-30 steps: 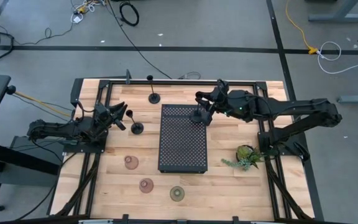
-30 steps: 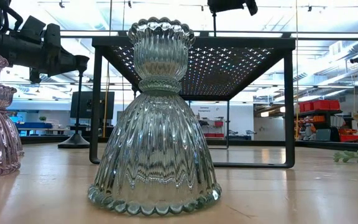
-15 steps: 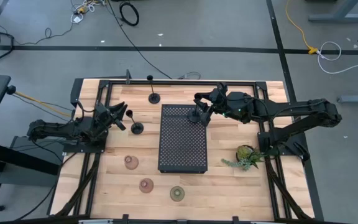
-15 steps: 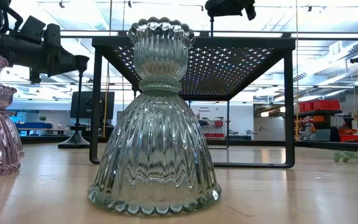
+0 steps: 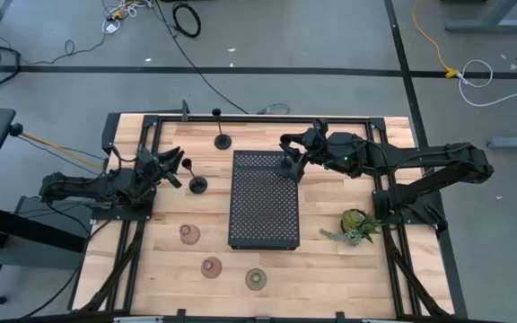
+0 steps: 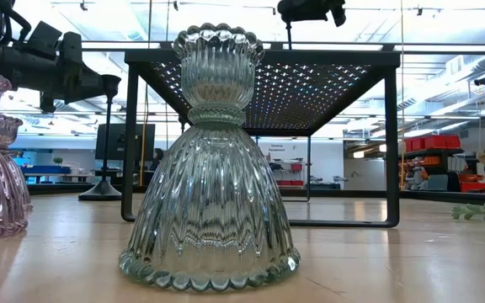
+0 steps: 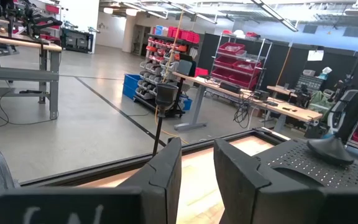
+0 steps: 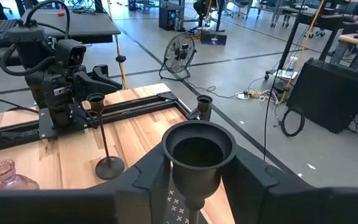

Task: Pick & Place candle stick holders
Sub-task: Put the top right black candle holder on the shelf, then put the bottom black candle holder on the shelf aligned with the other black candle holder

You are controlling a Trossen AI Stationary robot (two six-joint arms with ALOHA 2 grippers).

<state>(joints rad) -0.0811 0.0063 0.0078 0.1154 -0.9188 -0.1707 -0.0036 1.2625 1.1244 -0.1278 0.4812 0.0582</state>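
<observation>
Three upright black holders (image 5: 198, 186) (image 5: 223, 140) (image 5: 286, 168) (thin-stemmed), three ribbed glass cups (image 5: 189, 234) (image 5: 211, 266) (image 5: 256, 279), two pink, one green.

Tray (image 5: 264, 205) mid-table, three glass cups (image 5: 211, 266) front-left, plant sprig (image 5: 355, 225) right.

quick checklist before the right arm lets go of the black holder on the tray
1. Right hand part open around black holder: ok.
2. Holder over perforated tray, at its far right corner: ok.
3. Holder base resting on tray: cannot tell.
4. Holder upright: ok.
5. Left hand off the tray, by another black holder: ok.
6. Glass holders clear of the tray: ok.
</observation>
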